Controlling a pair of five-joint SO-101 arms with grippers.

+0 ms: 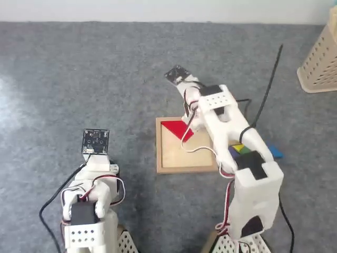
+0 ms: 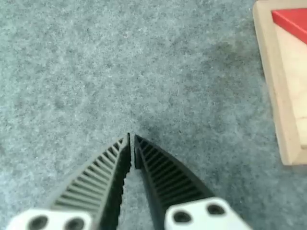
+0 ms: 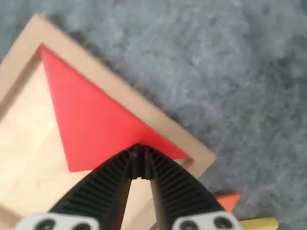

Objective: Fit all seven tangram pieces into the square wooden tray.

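Observation:
The square wooden tray (image 1: 174, 167) lies mid-table. A red triangle (image 1: 176, 128) lies flat in its far left corner. My right gripper (image 3: 140, 153) is shut, its tips together at the edge of the red triangle (image 3: 91, 124) inside the tray's rim (image 3: 120, 94); nothing shows between the fingers. My left gripper (image 2: 132, 139) is shut above bare carpet, with the tray (image 2: 273, 96) and the red triangle (image 2: 292, 19) off to its side. Yellow (image 1: 239, 148), green (image 1: 246, 150) and blue (image 1: 275, 152) pieces lie right of the tray, partly hidden by the right arm.
A slatted beige basket (image 1: 321, 58) stands at the far right edge. A black cable (image 1: 268, 89) runs from the right arm toward the back. An orange piece (image 3: 225, 200) and a yellow piece (image 3: 259, 223) lie just outside the tray's corner. Grey carpet covers the table.

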